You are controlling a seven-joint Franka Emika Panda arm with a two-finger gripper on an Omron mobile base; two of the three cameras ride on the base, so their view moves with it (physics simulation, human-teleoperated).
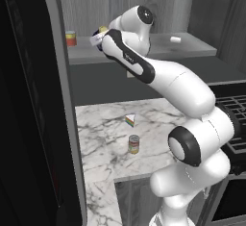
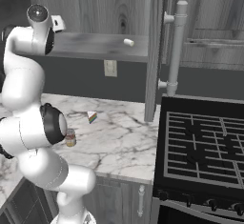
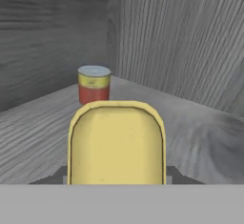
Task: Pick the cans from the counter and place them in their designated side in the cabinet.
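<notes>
A boxy can with a yellow top (image 3: 116, 142) sits between my fingers, and my gripper (image 3: 116, 178) is shut on it just above the cabinet's grey shelf board (image 3: 200, 137). From the left base view the gripper (image 1: 97, 40) reaches into the cabinet (image 1: 192, 47) at the shelf's left part, the dark blue can (image 1: 102, 30) peeking out beside the wrist. The round can with a yellow-green-red label (image 1: 134, 144) (image 2: 70, 137) stands upright on the white marble counter (image 1: 105, 138), far below the hand.
A short red-and-yellow can (image 3: 94, 84) (image 1: 71, 38) stands at the shelf's back left corner, ahead of the held can. A small white object (image 1: 176, 39) lies on the shelf's right. A rainbow-striped wedge (image 1: 130, 119) rests on the counter. The open cabinet door (image 2: 155, 51) and black stove (image 2: 205, 142) are to the right.
</notes>
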